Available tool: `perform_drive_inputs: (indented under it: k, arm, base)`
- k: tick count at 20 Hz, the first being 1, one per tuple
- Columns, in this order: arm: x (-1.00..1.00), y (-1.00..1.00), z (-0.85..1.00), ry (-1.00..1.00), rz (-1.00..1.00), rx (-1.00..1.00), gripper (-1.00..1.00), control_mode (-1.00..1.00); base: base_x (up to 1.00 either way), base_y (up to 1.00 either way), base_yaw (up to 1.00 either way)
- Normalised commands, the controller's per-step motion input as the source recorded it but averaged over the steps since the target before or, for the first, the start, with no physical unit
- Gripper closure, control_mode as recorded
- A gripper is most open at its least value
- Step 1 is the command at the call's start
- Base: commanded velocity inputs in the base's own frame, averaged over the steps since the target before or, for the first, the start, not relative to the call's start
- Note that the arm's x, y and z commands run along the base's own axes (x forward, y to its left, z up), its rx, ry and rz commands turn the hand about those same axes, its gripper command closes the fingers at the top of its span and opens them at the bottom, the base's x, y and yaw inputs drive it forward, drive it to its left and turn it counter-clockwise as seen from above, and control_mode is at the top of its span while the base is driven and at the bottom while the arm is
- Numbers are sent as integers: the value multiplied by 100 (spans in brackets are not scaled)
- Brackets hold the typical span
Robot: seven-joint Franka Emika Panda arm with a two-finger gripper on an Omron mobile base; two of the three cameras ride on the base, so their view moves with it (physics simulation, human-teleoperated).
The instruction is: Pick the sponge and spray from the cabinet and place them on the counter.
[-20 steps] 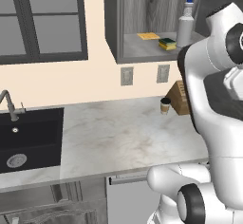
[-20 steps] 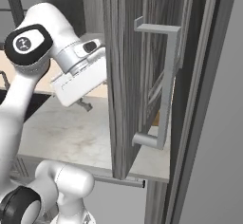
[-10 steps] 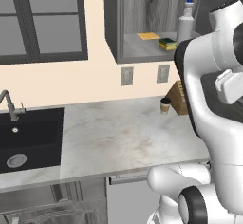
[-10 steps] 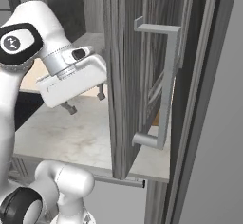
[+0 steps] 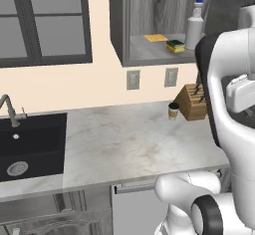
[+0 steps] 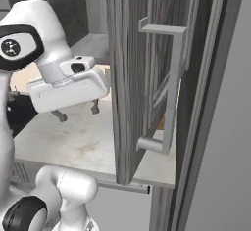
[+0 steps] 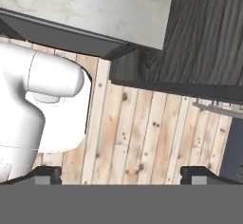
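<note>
1. Dark grey wood-grain cabinet [image 5: 119, 25] stands open in the left base view. On its inner shelf the sponge [image 5: 175, 46] lies flat, just beside the upright spray [image 5: 194, 27], with a thin yellow cloth [image 5: 156, 38] a little to the left. Below, the tabletop [image 5: 124, 144] carries a paper cup [image 5: 173, 110] and a knife block [image 5: 193, 102]. Neither task item has reached the tabletop yet.
2. Right base view: the gripper [image 6: 77, 111] hangs empty above the tabletop, jaws spread wide, fingers pointing down. The open cabinet door [image 6: 130, 78], with its bar handle [image 6: 169, 83], stands just to its right. The wrist is level and the elbow held high.
3. Hand view: the camera looks straight down on the tabletop edge and the plank floor [image 7: 142, 133]; both fingertips sit far apart at the bottom.
4. Judgement: the sponge and spray lie above and ahead of the gripper, so the hand must rise and tip forward into the shelf opening. The spray's long axis is vertical, favouring a side-on grasp.
</note>
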Motion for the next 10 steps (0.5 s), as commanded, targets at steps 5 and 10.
perform_drive_inputs:
  k: [5, 10]
  arm:
    - [-9, 19, -2, -8, -1, 20, -100, -100]
    - [-1, 13, 3, -11, -1, 18, -100, -100]
  base:
    - [0, 0, 0]
    - [0, 0, 0]
